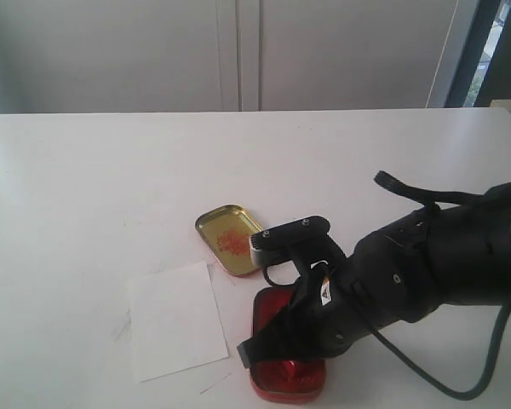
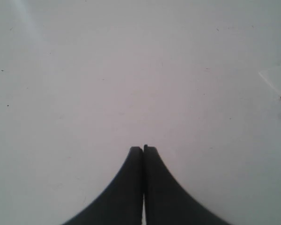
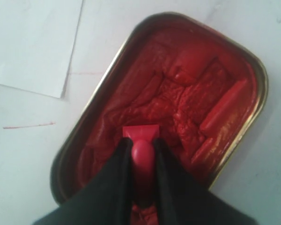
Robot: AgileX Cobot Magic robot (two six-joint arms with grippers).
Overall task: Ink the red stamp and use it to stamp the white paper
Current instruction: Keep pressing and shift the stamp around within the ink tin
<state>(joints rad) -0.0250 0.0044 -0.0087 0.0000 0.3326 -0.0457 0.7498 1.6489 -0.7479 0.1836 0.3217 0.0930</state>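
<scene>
My right gripper (image 3: 141,144) is shut on the handle knob of the red stamp (image 3: 140,140), whose blocky base sits in the red ink paste of the open red tin (image 3: 192,89). In the exterior view the right arm covers the middle of the red tin (image 1: 283,375), and the stamp is hidden there. The white paper (image 1: 174,319) lies flat just left of the tin; its corner shows as white paper (image 3: 33,42) in the right wrist view. My left gripper (image 2: 143,149) is shut on nothing, over bare white table, with a paper corner (image 2: 277,79) at the edge.
A gold-coloured tin lid (image 1: 229,238) with red smears lies behind the red tin and paper. Faint red marks (image 3: 28,125) streak the white table (image 1: 85,187). The right arm's black cable (image 1: 426,375) loops near the front right edge. Grey cabinet doors stand behind the table.
</scene>
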